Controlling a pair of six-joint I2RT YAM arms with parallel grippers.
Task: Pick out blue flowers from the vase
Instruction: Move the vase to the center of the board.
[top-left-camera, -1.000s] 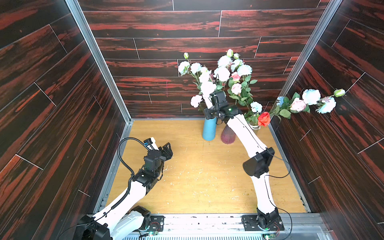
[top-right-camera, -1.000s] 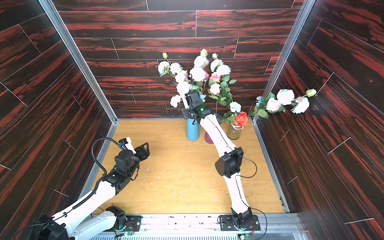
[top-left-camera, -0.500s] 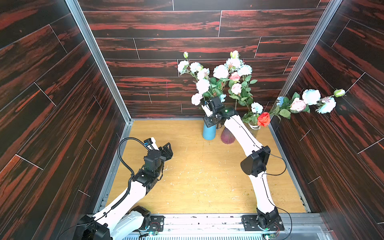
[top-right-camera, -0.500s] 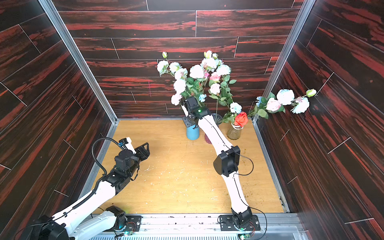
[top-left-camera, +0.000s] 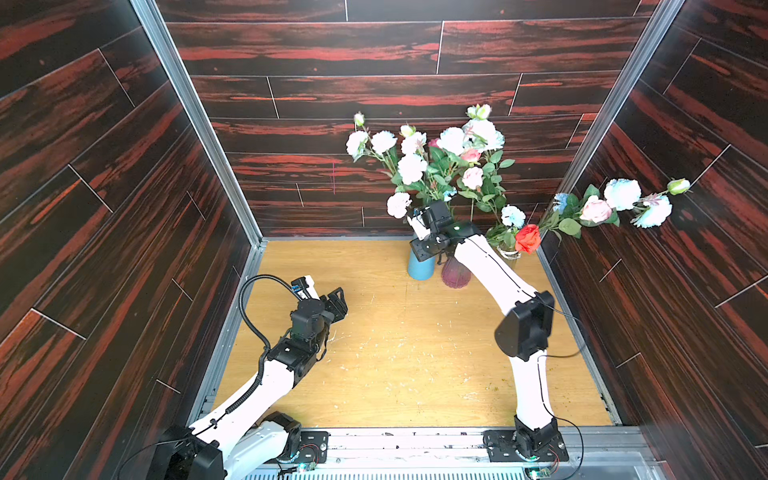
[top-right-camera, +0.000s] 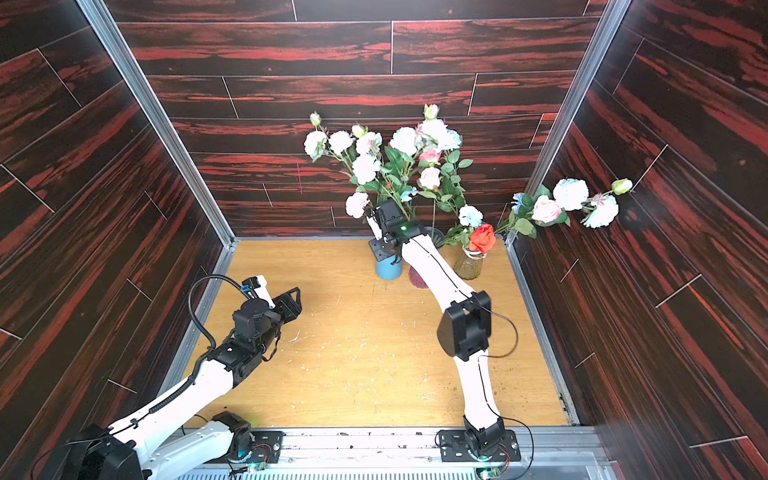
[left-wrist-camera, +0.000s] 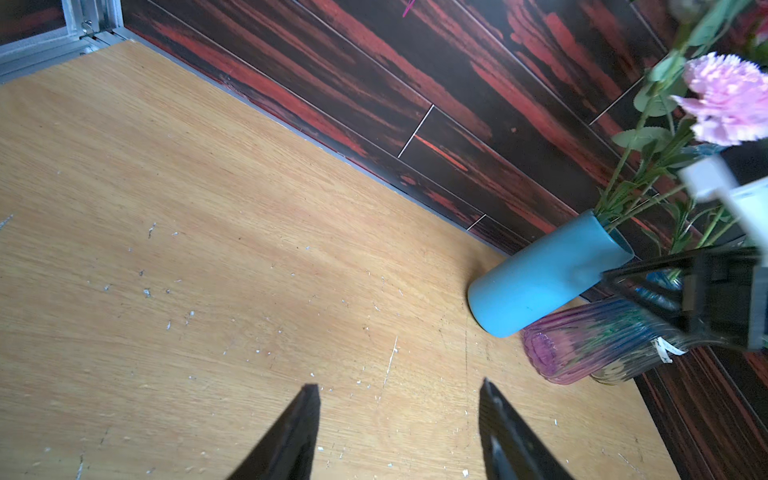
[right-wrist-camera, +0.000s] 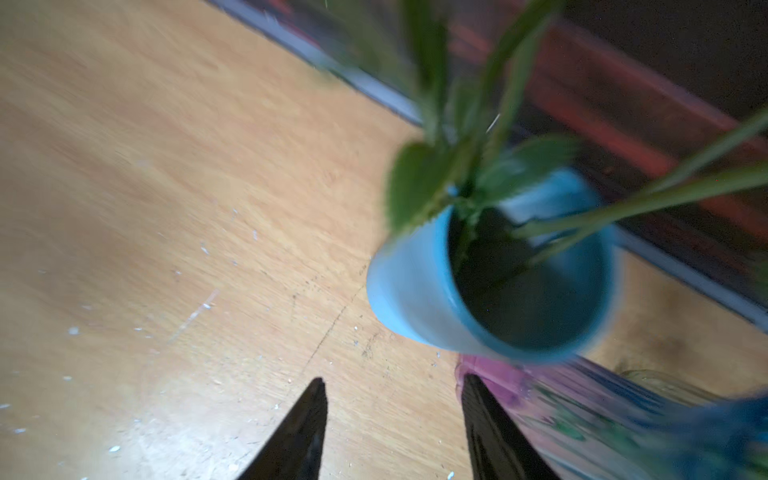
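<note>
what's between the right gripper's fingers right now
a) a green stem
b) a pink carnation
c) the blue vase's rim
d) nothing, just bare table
d: in the right wrist view the right gripper has its fingers apart with only the wooden table showing between them; the blue vase and its green stems lie beyond the tips, ungripped.

walls (top-left-camera: 374, 50): dark red-streaked planks; floor (top-left-camera: 415, 365): scuffed light wood; corner rails (top-left-camera: 199, 124): aluminium

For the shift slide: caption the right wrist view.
Right gripper, open and empty, close to the blue vase holding green stems.
</note>
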